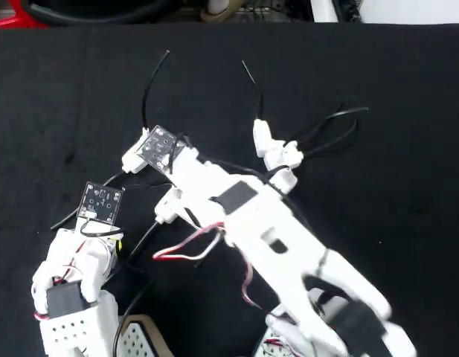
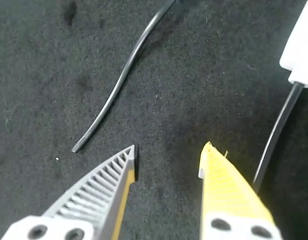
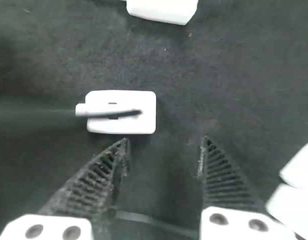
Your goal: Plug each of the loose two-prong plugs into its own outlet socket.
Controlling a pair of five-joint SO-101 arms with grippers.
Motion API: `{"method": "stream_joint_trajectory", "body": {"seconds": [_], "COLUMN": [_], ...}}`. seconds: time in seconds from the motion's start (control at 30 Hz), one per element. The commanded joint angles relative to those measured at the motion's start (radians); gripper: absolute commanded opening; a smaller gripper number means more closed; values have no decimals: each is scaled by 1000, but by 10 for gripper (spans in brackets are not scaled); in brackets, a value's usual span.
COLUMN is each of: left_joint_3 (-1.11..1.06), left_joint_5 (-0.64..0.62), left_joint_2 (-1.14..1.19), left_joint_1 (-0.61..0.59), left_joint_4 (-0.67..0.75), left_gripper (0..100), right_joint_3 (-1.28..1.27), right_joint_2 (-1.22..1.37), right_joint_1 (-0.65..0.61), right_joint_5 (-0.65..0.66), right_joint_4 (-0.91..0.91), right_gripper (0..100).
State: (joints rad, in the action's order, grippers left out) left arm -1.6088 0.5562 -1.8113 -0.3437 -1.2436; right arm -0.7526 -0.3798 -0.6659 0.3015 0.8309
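A: Both released, or gripping something?
B: Released. The right gripper [image 3: 164, 150] gaped empty just short of a white plug [image 3: 121, 112] lying on the black cloth [image 3: 233, 65]; the left gripper [image 2: 169, 160] gaped over the cloth, a black cable [image 2: 111, 100] ending close by.

Bare cloth [image 2: 193, 90] fronts the left pincer [image 2: 170, 146]; a white block [image 3: 129, 125] sits before the right pincer [image 3: 165, 141].
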Motion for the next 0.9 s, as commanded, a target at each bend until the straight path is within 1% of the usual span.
{"method": "stream_joint_trajectory", "body": {"seconds": [0.0, 0.07, 0.17, 0.23, 0.3, 0.33, 0.4, 0.57, 0.63, 0.67, 0.8, 0.83, 0.87], "left_joint_3": [4, 4, 2, 1, -10, -15, -27, -35, -36, -38, -56, -58, -61], "left_joint_5": [0, 0, 0, 0, 0, 0, 0, 0, 0, 0, 0, 0, 0], "left_joint_2": [-8, -8, -8, -8, -8, -8, -8, -9, -9, -9, -9, -9, -9], "left_joint_1": [2, 2, 2, 2, 2, 2, 2, 4, 25, 38, 81, 94, 105], "left_joint_4": [-3, -3, -2, -2, 3, 17, 32, 34, 31, 29, 34, 35, 34], "left_gripper": [206, 206, 206, 206, 206, 205, 205, 205, 195, 173, 41, 23, 34], "right_joint_3": [35, 35, 31, -5, -81, -133, -248, -538, -610, -648, -845, -891, -932], "right_joint_2": [-352, -498, -697, -820, -943, -1009, -1145, -1520, -1512, -1483, -1463, -1474, -1488], "right_joint_1": [51, 81, 166, 244, 324, 364, 433, 552, 560, 559, 586, 598, 611], "right_joint_5": [48, 49, 54, 92, 104, 107, 106, 112, 112, 112, 106, 104, 109], "right_joint_4": [219, 313, 439, 503, 519, 516, 494, 436, 407, 388, 250, 229, 215], "right_gripper": [216, 215, 197, 125, 28, 8, 47, 53, 53, 56, 56, 56, 56]}}
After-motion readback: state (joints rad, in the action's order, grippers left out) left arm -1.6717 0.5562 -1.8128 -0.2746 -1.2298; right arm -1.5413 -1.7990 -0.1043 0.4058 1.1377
